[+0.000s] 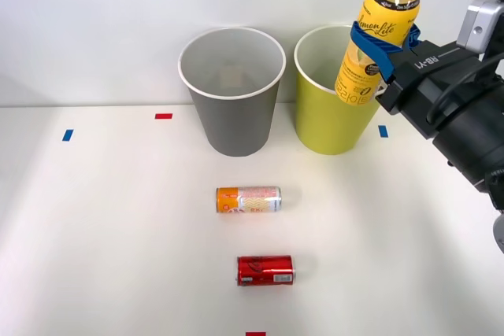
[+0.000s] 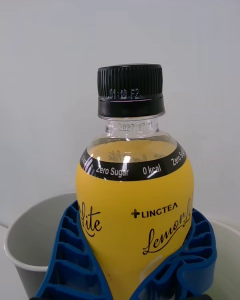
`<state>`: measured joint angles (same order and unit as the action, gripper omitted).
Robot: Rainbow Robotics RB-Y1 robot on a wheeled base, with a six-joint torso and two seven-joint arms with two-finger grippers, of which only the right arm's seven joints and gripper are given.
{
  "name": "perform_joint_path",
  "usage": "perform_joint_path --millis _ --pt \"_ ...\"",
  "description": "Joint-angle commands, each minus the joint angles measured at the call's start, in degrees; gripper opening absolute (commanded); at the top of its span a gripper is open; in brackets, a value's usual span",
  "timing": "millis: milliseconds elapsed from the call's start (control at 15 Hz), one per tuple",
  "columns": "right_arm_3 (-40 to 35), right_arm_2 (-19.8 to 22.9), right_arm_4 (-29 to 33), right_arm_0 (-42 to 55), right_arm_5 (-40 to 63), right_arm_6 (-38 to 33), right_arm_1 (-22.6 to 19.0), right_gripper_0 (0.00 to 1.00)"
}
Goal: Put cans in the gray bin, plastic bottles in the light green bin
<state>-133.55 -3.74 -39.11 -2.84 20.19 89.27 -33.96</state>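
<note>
Above light green bin (image 1: 327, 127) | jaws clamp yellow bottle (image 1: 376, 37) | upright

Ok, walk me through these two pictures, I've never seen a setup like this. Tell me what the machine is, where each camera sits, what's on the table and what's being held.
It is a robot with two arms. One camera looks down at the white table from above; the other rides on the right arm's wrist. The right gripper, blue ribbed fingers, is shut on a yellow bottle with a black cap, held upright above the light green bin. The gray bin stands beside it. Two cans lie on their sides nearer the robot: an orange can and a red can.
</note>
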Motion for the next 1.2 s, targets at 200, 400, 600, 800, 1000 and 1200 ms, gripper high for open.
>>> perform_joint_path --millis 200,400,600,800,1000,1200 --pt "14.2 -0.7 0.8 -11.8 0.0 0.9 3.4 0.00" --pt "24.4 -0.9 2.5 -18.9 0.0 2.4 8.5 0.00" --pt "31.7 -1.0 4.4 -23.5 0.0 4.0 10.5 0.00" --pt "37.5 -1.8 5.5 -27.0 0.0 4.9 11.5 0.00" --pt "38.4 -2.1 5.5 -27.3 -0.3 3.9 11.0 0.39" --pt "38.4 -3.0 4.8 -27.3 -0.9 3.0 9.3 1.00"
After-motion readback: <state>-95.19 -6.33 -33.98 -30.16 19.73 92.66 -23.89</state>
